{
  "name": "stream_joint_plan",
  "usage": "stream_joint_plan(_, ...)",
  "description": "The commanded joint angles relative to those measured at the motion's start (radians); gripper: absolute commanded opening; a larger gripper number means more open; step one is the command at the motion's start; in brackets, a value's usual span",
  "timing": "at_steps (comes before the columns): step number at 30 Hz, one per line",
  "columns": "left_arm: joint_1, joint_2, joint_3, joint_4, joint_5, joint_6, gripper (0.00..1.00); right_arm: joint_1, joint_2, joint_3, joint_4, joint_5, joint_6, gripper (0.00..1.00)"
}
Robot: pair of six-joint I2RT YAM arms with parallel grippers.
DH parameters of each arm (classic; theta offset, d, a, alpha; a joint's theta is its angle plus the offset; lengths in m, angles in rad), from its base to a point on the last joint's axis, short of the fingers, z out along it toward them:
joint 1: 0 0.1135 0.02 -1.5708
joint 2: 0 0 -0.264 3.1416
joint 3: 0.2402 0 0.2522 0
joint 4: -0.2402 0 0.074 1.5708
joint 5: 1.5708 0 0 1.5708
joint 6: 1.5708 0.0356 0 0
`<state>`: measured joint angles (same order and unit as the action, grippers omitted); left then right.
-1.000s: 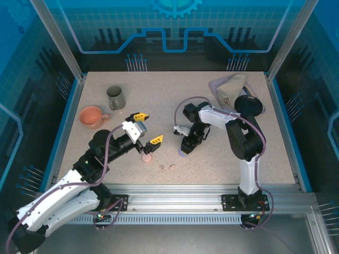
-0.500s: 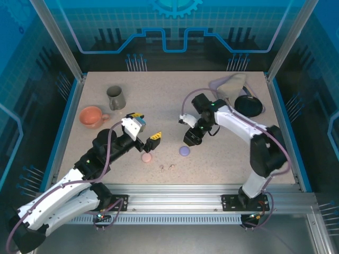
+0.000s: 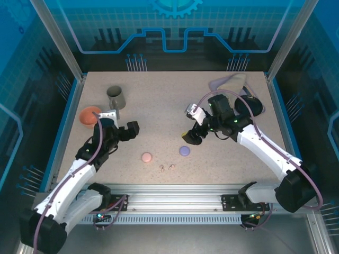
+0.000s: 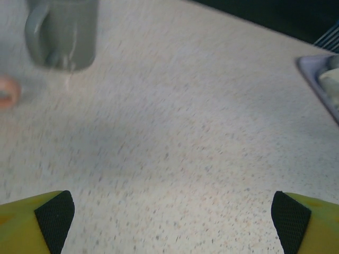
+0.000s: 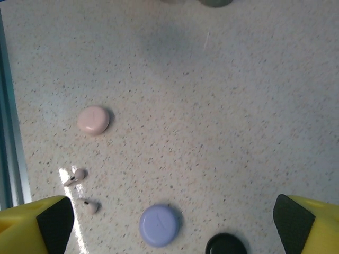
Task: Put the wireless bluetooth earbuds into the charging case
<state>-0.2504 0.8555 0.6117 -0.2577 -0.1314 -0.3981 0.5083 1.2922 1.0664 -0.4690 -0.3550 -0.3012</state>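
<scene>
pinkish earbuds (image 5: 76, 177) lying flat, stems angled toward near rail (image 5: 9, 132)

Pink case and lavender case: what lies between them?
In the top view, bare table lies between the pink case and the lavender case; two beige earbuds sit off that line, toward the near edge.

Toward the near edge of the table (image 3: 164, 114), two closed charging cases are lying apart, the left case (image 3: 146, 157) slightly nearer than the right case (image 3: 184, 151). One earbud (image 5: 78, 174) and a second earbud (image 5: 91, 206) are lying loose before the gap between them. A third case (image 5: 226, 244) (only partly in frame) is sitting just behind and right of the right case. A mug (image 3: 115, 97) is standing far left, a cup (image 3: 89, 115) before and left of it. A round dish (image 3: 250, 106) is resting far right.
</scene>
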Motion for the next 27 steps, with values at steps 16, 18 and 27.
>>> stream_joint_plan(16,0.459,0.199,0.065,-0.153,0.558,-0.234,0.99,0.439,0.446,0.371,-0.333,0.505,0.247,1.00)
stream_joint_plan(18,0.498,0.205,0.065,-0.158,0.588,-0.235,0.99,0.476,0.519,0.435,-0.374,0.508,0.276,0.99)
stream_joint_plan(27,0.607,0.226,0.053,-0.149,0.682,-0.247,0.91,0.567,0.782,0.653,-0.470,0.519,0.275,0.95)
